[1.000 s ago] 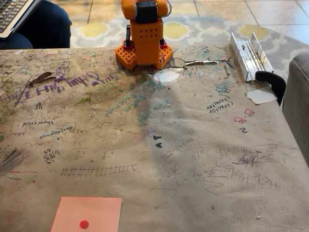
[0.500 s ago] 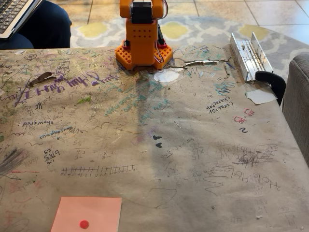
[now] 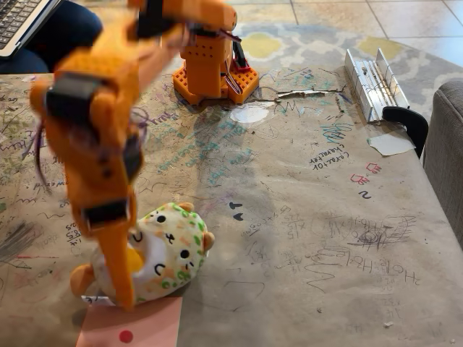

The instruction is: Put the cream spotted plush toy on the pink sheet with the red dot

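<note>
between fingers (image 3: 116,278): cream spotted plush toy (image 3: 170,249), not gripped.

Blurred arm (image 3: 101,137) (sheet (image 3: 145,329) half-hidden)

Soft, even daylight, faint shadows on the table (image 3: 304,217), heavy motion blur across the orange arm (image 3: 101,144).

Scribbled table (image 3: 304,238), laptop (image 3: 22,18), metal rail (image 3: 369,79).
</note>
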Controlling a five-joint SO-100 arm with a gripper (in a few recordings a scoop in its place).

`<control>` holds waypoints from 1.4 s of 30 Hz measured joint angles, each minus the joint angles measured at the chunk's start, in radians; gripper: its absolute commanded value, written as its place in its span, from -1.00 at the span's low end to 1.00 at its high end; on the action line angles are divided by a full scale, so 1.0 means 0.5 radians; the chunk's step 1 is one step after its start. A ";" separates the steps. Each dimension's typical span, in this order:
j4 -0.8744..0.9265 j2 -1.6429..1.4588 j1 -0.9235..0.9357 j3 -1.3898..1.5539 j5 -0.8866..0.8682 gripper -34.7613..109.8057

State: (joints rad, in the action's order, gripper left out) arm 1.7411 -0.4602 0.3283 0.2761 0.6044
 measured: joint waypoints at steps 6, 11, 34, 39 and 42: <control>0.015 0.074 0.037 -0.439 0.120 -0.08; 0.015 0.058 0.021 -0.466 0.184 -0.04; -1.077 -2.875 -0.313 3.510 0.288 0.09; -1.175 -3.194 -0.298 3.700 0.239 0.08; -1.264 -3.292 -0.252 3.786 0.255 0.08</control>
State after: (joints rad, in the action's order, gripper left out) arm 1.1091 -2.1062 0.2025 2.1690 0.7317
